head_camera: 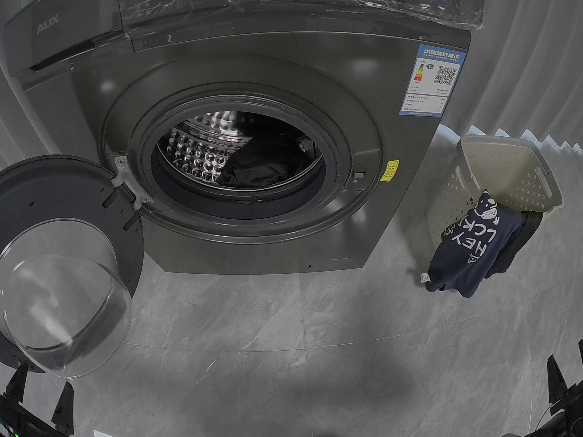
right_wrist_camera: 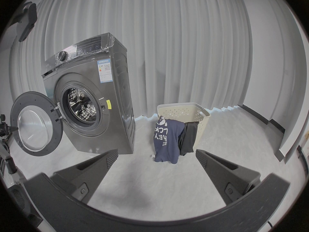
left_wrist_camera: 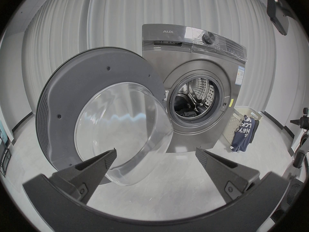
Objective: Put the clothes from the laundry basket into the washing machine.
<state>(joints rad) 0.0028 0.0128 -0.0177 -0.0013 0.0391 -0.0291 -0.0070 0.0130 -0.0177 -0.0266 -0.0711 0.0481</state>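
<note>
Left gripper [left_wrist_camera: 155, 151]: fingers apart, empty, near the open door [head_camera: 61, 195]. A dark garment [head_camera: 264, 162] lies in the washing machine [head_camera: 273, 62] drum. A navy shirt [head_camera: 470, 247] and a black garment [head_camera: 522, 232] hang over the laundry basket [head_camera: 510, 171] rim. Right gripper [right_wrist_camera: 156, 152]: fingers apart, empty.

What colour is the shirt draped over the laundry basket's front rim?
The shirt is navy blue with white lettering, clearest in the head view.
</note>
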